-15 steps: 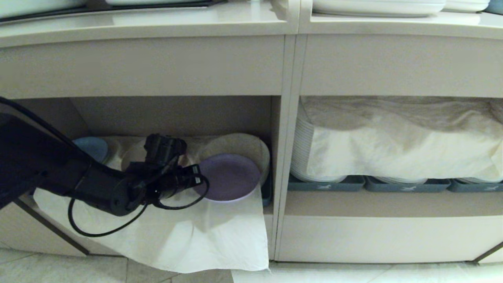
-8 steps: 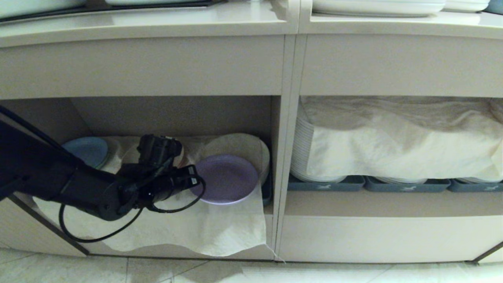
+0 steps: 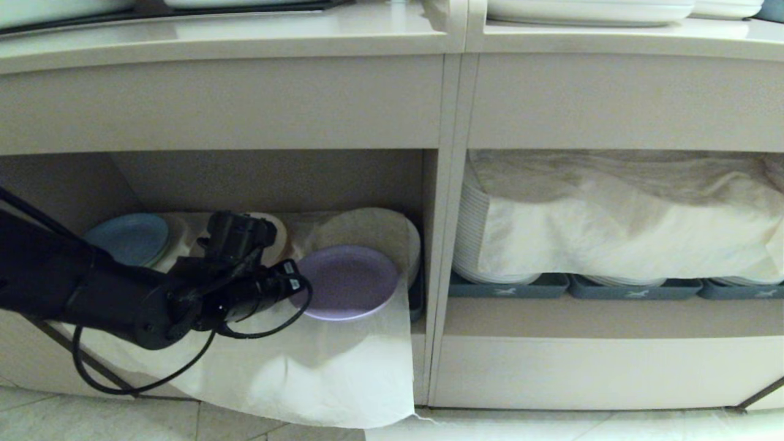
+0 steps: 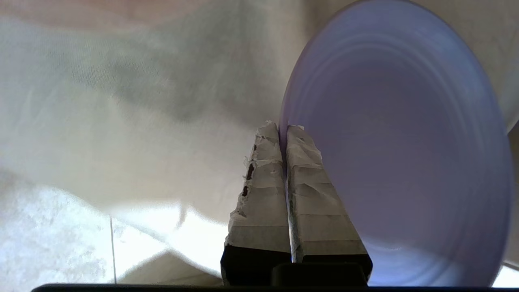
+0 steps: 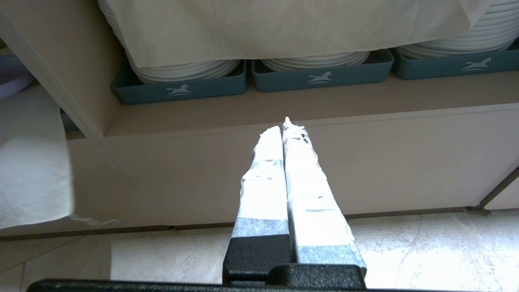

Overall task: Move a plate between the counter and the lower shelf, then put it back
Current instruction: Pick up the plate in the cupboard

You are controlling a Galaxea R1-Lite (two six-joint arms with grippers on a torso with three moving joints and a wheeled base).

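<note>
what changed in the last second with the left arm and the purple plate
The left gripper, shut on the plate at its rim, drew back leftward and pulled the plate slightly left, out from the lower shelf. The hanging white cloth rose, then dropped back down. More of the blue plates shows. The right gripper is parked, shut. The counter and the covered white plates are unchanged.

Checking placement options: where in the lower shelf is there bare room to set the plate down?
Little: lower shelf holds blue plates far left and beige stacks behind the plate, held by the left gripper. Only free patch: cloth along the front edge.
</note>
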